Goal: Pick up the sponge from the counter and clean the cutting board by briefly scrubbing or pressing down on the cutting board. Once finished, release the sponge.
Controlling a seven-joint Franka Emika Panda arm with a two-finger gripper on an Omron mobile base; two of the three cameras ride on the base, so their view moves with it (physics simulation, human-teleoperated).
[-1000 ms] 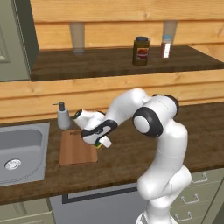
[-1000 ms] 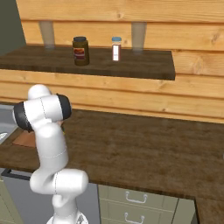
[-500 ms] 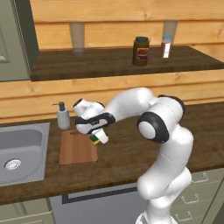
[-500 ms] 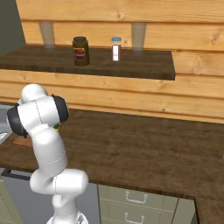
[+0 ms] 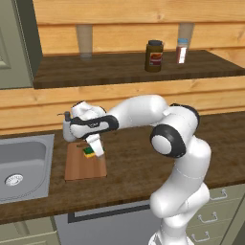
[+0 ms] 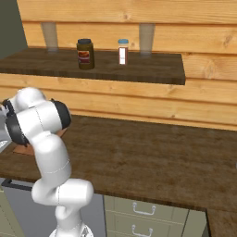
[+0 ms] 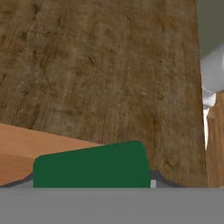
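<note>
Long dark worktop [image 5: 143, 162] spread beneath and beyond the fingers [image 5: 94, 151], steel sink [image 5: 21, 162] off to their side; reddish cutting board [image 5: 85, 165] directly below them, long axis running toward the wall; sponge [image 5: 89, 152] gripped between the closed fingers, hanging over the board's far half, close above its surface or just touching, contact hard to tell; pressing straight down judged next.

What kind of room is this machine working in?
Most likely a kitchen, a computer-drawn one. A long dark brown wood-grain counter holds a steel sink and a flat reddish-brown wooden cutting board, with pale green drawers below and a dark jar on a wooden shelf above.
</note>
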